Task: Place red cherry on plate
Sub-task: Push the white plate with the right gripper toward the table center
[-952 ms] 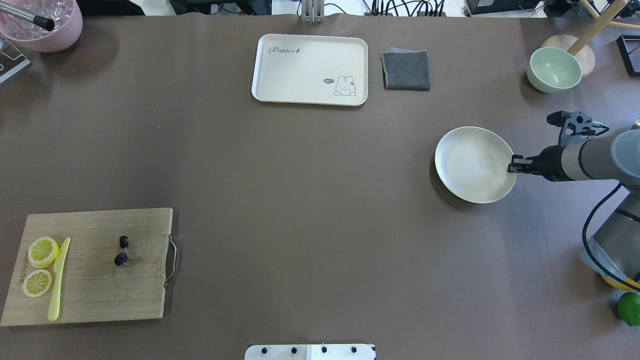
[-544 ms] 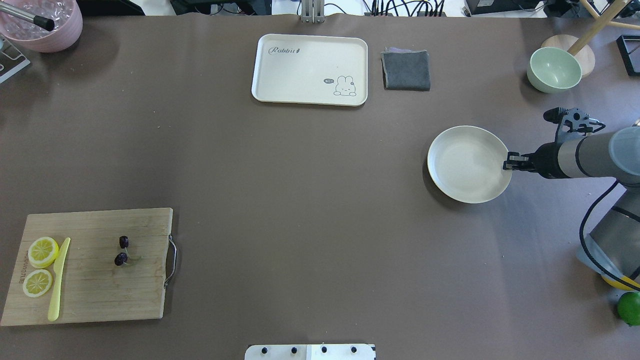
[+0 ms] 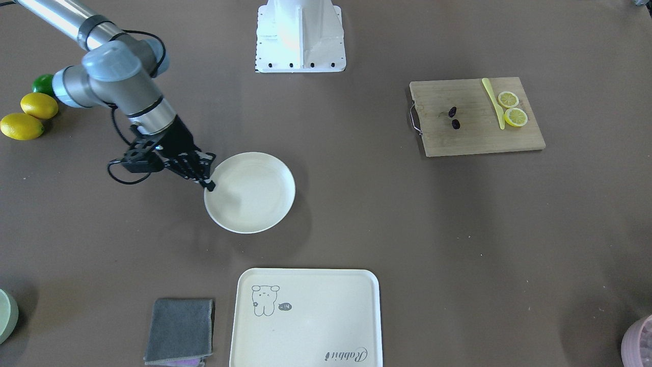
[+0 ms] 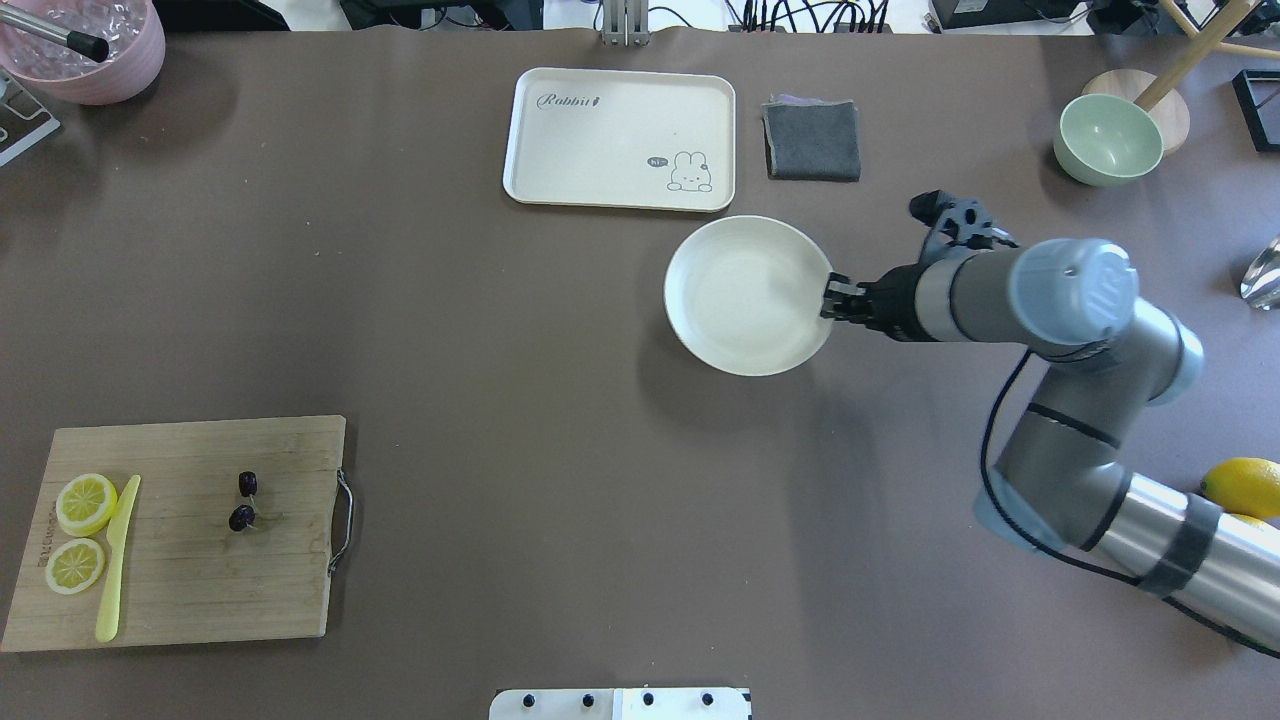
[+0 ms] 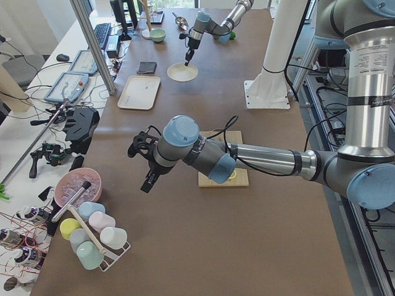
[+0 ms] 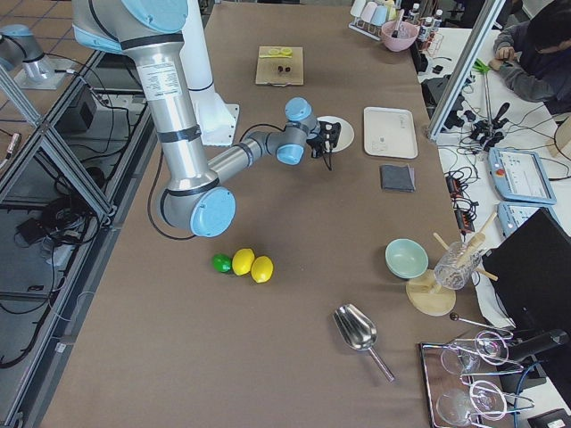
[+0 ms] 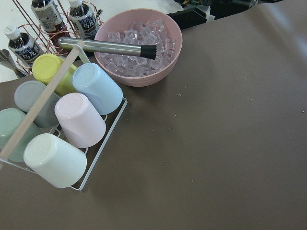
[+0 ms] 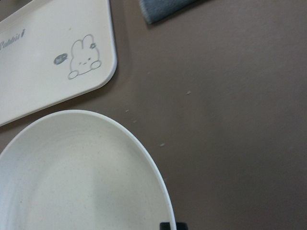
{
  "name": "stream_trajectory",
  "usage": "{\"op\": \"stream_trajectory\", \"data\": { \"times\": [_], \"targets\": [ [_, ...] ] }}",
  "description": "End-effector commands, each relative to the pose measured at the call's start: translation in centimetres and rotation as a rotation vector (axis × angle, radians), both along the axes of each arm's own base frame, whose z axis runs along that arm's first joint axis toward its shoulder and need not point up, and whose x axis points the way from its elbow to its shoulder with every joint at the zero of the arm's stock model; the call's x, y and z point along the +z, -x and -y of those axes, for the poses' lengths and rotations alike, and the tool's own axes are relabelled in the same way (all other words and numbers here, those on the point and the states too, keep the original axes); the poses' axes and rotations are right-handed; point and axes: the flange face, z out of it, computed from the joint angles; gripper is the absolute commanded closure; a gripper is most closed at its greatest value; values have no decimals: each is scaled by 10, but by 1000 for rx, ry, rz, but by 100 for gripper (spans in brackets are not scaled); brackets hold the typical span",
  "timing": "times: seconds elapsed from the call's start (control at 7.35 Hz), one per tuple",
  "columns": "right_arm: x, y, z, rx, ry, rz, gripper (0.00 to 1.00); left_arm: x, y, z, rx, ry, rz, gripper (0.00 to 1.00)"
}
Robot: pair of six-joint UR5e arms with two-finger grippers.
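The red cherry [image 4: 243, 501], a dark pair on a thin stem, lies on the wooden cutting board [image 4: 200, 590] at the near left. The cream plate [image 4: 745, 295] is held above mid-table just in front of the tray. My right gripper [image 4: 830, 300] is shut on the plate's right rim, seen too at right gripper [image 3: 209, 184]. In the right wrist view the plate [image 8: 72, 177] fills the lower left. My left gripper [image 5: 150, 182] hovers over the table's left end, near the pink bowl; whether it is open or shut I cannot tell.
A cream rabbit tray [image 4: 620, 140] and a grey cloth [image 4: 812, 140] lie at the far edge. A green bowl [image 4: 1107, 140] stands far right. Lemon slices [image 4: 85, 503] and a yellow knife [image 4: 115, 560] share the board. A pink ice bowl [image 7: 139, 45] and a cup rack [image 7: 62, 120] stand far left.
My right gripper has carried the plate leftward and slightly farther away, from the table's right side to the middle beside the tray. The cherry has not moved.
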Motion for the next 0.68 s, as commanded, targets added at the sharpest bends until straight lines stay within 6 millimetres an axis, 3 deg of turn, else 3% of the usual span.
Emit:
{"op": "stream_trajectory", "data": {
  "times": [0.0,0.14,0.27,0.54],
  "targets": [
    [-78,82,-59,8,14,-14,100,0,-3,0,11,3,-18,2],
    [-98,105,-75,-13,28,-48,100,0,-3,0,12,3,-19,2],
    [-99,121,-87,-3,19,-74,100,0,-3,0,11,4,-20,2],
    [-91,128,-88,-3,17,-97,100,-1,-3,-1,11,4,-20,2]
  ]
}}
